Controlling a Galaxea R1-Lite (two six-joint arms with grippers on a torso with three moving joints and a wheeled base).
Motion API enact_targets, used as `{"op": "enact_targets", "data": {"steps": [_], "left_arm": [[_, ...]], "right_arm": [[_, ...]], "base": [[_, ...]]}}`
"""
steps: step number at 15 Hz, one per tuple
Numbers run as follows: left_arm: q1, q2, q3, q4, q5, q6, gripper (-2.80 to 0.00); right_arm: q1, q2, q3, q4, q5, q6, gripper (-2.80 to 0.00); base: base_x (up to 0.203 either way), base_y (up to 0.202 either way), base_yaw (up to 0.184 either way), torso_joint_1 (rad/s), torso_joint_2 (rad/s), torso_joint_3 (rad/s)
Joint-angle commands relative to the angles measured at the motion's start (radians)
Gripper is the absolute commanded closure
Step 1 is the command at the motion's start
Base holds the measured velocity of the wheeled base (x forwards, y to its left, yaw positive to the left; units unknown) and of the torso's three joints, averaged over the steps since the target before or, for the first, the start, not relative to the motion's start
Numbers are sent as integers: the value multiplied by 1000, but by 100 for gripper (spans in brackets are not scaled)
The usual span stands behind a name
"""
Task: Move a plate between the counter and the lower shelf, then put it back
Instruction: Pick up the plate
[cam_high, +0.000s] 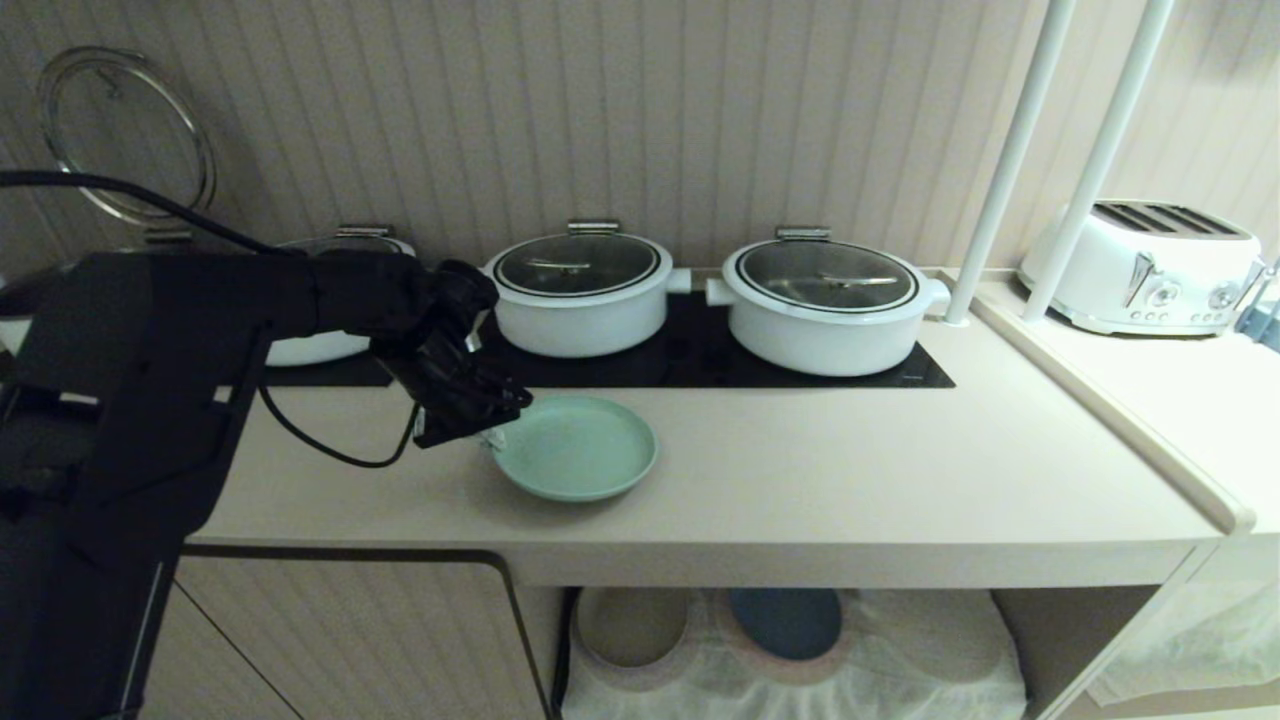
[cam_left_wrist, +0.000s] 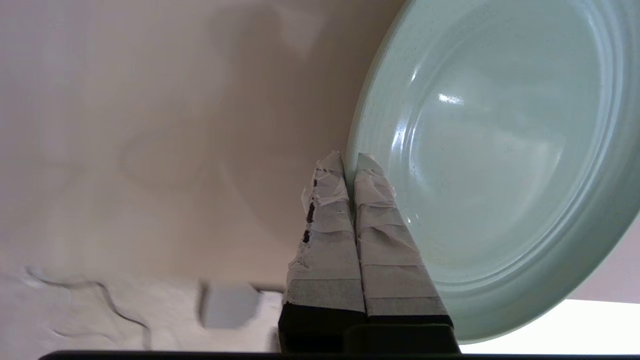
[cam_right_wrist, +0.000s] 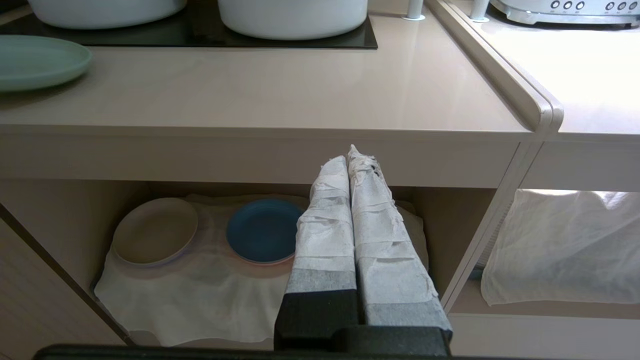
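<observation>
Two white round lidded pots (cam_high: 585, 292) (cam_high: 828, 305) side by side on black glass hob panel (cam_high: 690, 365), glass lids shut. Glossy white four-slot toaster (cam_high: 1140, 265) on paler cream top (cam_high: 1150, 390), behind two slanted white poles (cam_high: 1010, 160). Below: round blue plate (cam_right_wrist: 262, 230) beside round off-white plate (cam_right_wrist: 156, 230). Folded white towel (cam_right_wrist: 565, 245) in neighbouring bay.

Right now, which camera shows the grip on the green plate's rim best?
Left wrist view: the left gripper is pinched shut on the plate rim. Head view shows that contact only small; right wrist view catches only the plate's edge.
</observation>
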Motion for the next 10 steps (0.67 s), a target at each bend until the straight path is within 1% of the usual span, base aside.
{"op": "enact_targets", "data": {"steps": [1,3,6,10], "left_arm": [[1,-47,0,24,-2,-46,0],[3,-85,16,40,-9,-99,0],[9,-157,76,47,-13,-148,0],[25,-287,224,45,-14,-160,0]], "right_arm": [[0,0,0,0,0,1,0],[0,0,0,0,0,-1,0],[0,0,0,0,0,-1,0],[0,0,0,0,0,0,0]], "base": [[0,0,0,0,0,0],[0,0,0,0,0,0],[0,0,0,0,0,0],[0,0,0,0,0,0]]}}
